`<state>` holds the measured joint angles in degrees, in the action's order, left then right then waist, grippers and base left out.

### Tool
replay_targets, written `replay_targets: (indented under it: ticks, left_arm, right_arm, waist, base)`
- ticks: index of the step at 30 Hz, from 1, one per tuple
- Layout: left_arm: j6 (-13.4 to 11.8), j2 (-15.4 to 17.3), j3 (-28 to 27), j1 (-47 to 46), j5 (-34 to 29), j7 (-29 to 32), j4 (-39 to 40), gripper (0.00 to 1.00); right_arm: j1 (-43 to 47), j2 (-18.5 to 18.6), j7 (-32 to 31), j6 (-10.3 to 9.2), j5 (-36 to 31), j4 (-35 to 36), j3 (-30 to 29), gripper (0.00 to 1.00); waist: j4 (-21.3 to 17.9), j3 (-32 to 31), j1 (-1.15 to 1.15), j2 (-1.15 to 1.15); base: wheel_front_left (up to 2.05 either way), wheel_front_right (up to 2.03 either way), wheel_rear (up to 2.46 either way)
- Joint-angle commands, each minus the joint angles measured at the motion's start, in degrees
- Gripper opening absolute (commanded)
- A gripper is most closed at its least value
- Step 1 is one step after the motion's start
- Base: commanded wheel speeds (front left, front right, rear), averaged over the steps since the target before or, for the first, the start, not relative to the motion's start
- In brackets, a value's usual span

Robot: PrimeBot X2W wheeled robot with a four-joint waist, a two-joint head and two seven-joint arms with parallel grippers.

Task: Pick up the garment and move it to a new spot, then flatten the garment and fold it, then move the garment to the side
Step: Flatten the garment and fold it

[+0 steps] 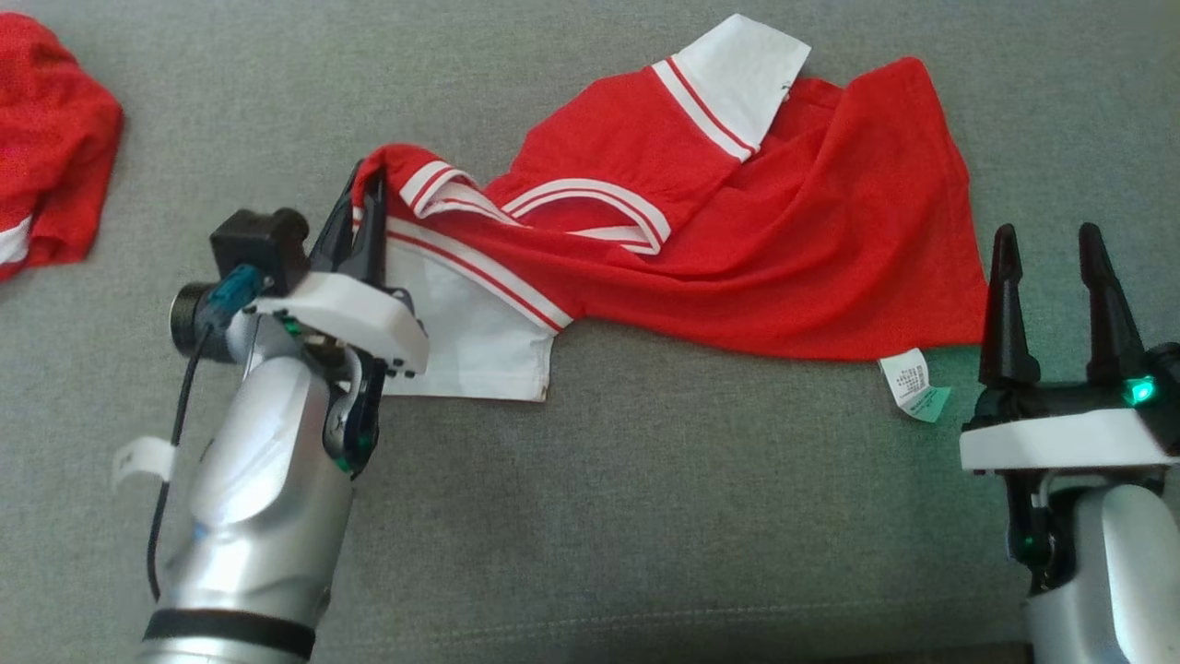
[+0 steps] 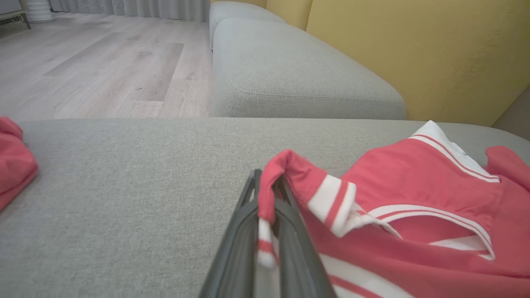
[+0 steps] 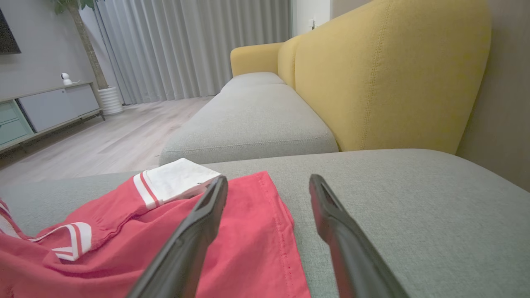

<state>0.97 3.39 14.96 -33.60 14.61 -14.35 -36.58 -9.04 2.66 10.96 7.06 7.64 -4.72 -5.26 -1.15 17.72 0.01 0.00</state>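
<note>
A red garment point(image 1: 793, 267) with white striped trim and white sleeves lies rumpled across the grey cushion point(image 1: 590, 516). My left gripper point(image 1: 364, 189) is shut on the garment's left edge, a red and white striped fold. The left wrist view shows that fold point(image 2: 269, 194) pinched between the two dark fingers. My right gripper point(image 1: 1046, 249) stands open just right of the garment's right hem, fingers apart and empty. In the right wrist view the red hem point(image 3: 256, 231) lies under the left finger point(image 3: 194, 236), and the right finger point(image 3: 343, 231) is over bare cushion.
A second red garment point(image 1: 51, 138) lies bunched at the far left of the cushion. A white care label point(image 1: 913, 383) sticks out below the garment's hem. Beyond are another grey seat cushion point(image 2: 290, 70), yellow backrests point(image 3: 385, 70) and wooden floor point(image 2: 95, 62).
</note>
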Motion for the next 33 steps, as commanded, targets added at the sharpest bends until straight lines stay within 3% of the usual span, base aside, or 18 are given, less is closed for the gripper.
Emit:
replay_targets:
  ticks: [1,2,3,4,15,21,33]
  left_arm:
    - [-0.08,1.5,-2.33,0.27,-0.41,-0.63,2.12,0.0]
    - [0.18,1.36,-2.66,0.75,-0.35,-0.63,2.33,0.22]
    - [0.39,1.23,-3.0,1.14,-0.38,-0.63,2.57,0.53]
    - [0.49,1.11,-3.45,1.52,-0.41,-0.63,3.06,1.0]
    - [2.45,-0.23,-8.54,10.62,0.72,-0.64,13.77,1.0]
    - [3.49,-0.47,-8.69,18.39,4.14,-0.64,19.35,1.0]
    - [0.56,-0.5,-6.09,28.96,7.21,-0.64,21.56,1.0]
  right_arm:
    - [-1.23,0.21,0.67,0.43,-0.04,1.55,1.57,1.0]
    - [-1.35,0.21,0.75,0.43,-0.04,1.34,1.62,1.0]
    - [-1.44,0.21,0.84,0.43,-0.03,1.12,1.64,1.0]
    - [-1.51,0.21,0.92,0.43,-0.02,0.89,1.64,1.0]
    - [0.02,0.21,1.63,0.43,0.89,-2.44,1.28,1.0]
    - [1.2,0.21,2.45,0.43,2.03,-5.71,2.29,1.0]
    - [3.3,0.21,3.82,0.43,3.54,-13.02,6.05,1.0]
  waist:
    - [-0.12,0.21,-0.01,0.0]
    - [-0.1,0.24,-0.01,0.0]
    - [-0.05,0.22,-0.01,0.0]
    - [0.04,0.15,-0.01,0.0]
    - [2.29,-3.61,-0.01,0.0]
    - [3.67,-8.04,-0.01,0.0]
    - [4.92,-17.62,-0.01,0.0]
  base:
    - [0.0,0.0,0.0]
    - [0.0,0.0,0.0]
    - [0.0,0.0,0.0]
    - [0.0,0.0,0.0]
    - [0.0,0.0,0.0]
    - [0.0,0.0,0.0]
    - [0.0,0.0,0.0]
